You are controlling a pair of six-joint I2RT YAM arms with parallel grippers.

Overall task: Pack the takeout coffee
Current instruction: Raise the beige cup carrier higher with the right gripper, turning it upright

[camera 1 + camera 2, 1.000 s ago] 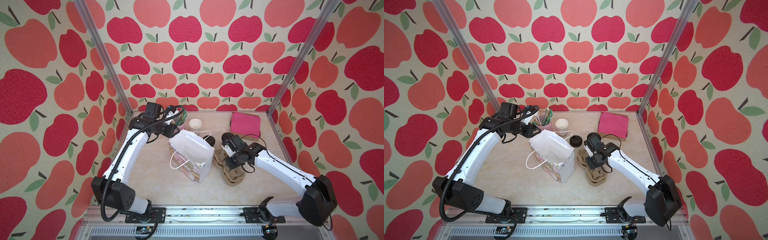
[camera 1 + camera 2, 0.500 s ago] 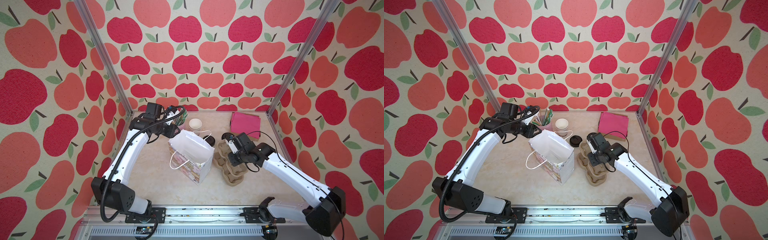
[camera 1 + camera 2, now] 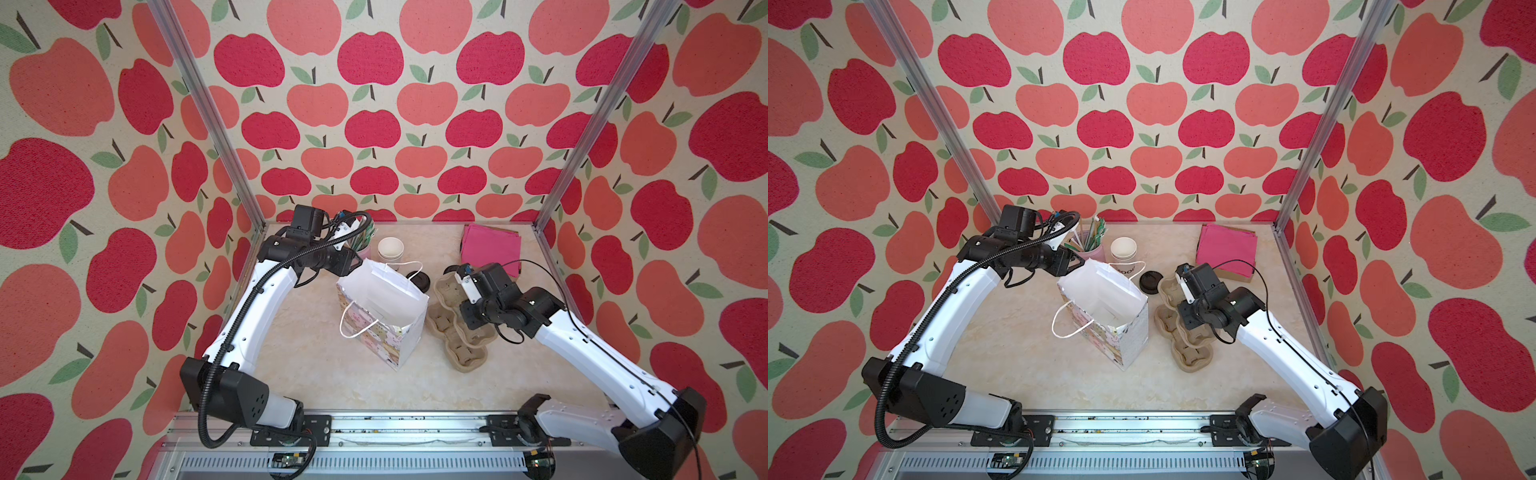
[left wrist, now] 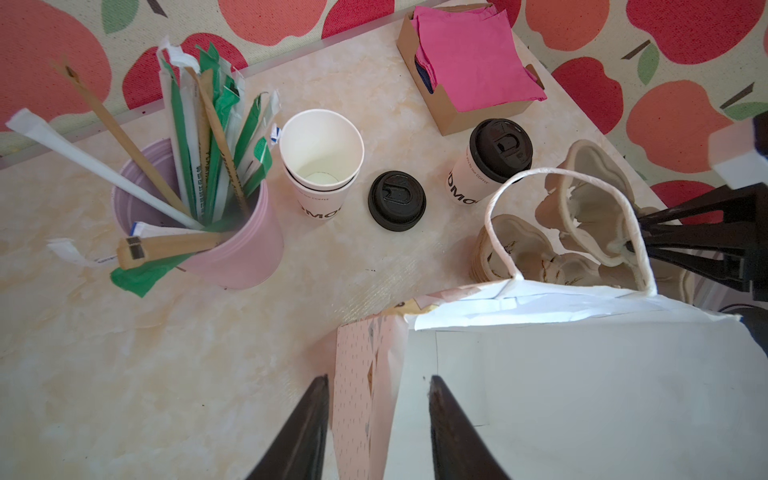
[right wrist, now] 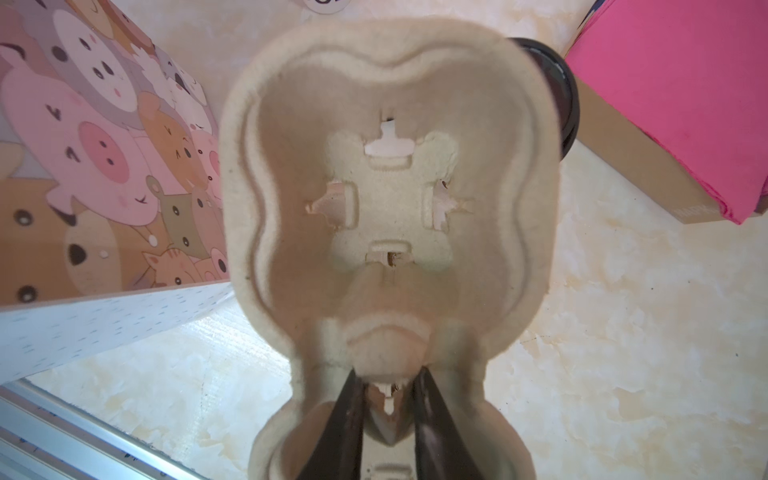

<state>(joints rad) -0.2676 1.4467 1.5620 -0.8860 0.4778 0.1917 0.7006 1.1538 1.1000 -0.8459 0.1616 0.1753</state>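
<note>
one lidded coffee cup [image 4: 488, 164], white with black lettering and a black lid, stands far right of the one paper bag [image 3: 386, 295], near the one napkin box [image 4: 482, 118]. also one loose lid [image 4: 397, 200], one cup stack [image 4: 320, 162] and one straw cup [image 4: 249, 249]. the left gripper [image 4: 378, 378] sits half-open astride the bag's edge, grip unclear. the right gripper [image 5: 386, 390] pinches one pulp carrier [image 5: 386, 124].

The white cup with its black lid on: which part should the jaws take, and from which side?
Probably the paper wall of the lidded cup, just under its lid, from the loose lid side. It stands upright, so the lid rim stops slipping; napkin box and cup carrier crowd the other sides.
</note>
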